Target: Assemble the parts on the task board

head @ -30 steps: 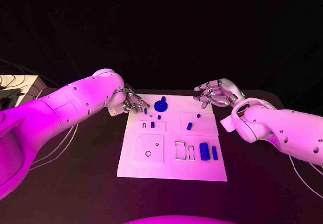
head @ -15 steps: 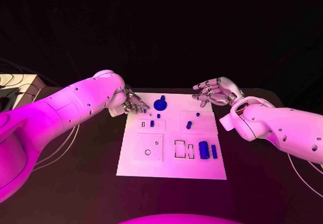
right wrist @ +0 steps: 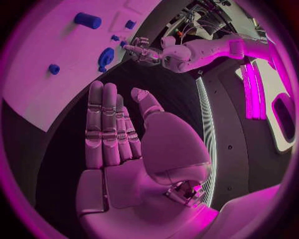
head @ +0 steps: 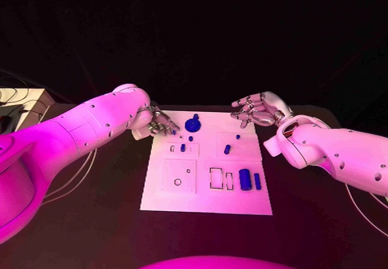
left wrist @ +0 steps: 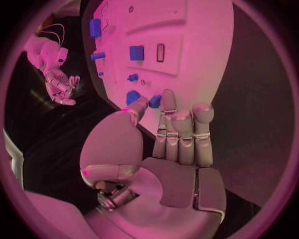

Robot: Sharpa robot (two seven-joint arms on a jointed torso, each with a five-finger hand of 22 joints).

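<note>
Two hands at task board (head: pixel 206 200) far corners, left hand (head: pixel 160 124) seemingly empty, fingers nearly closed, right hand (head: pixel 256 110) spread, empty

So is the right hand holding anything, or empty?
Empty. The right hand shows a bare palm with fingers extended and slightly apart, hovering off the task board's far right corner.

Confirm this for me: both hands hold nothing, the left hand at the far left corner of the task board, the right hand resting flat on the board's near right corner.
One thing is wrong. The right hand is not at the near right corner: the head view shows it at the far right corner of the task board, mostly beyond its edge. The rest stands: both hands hold nothing, and the left hand is at the far left corner.
</note>
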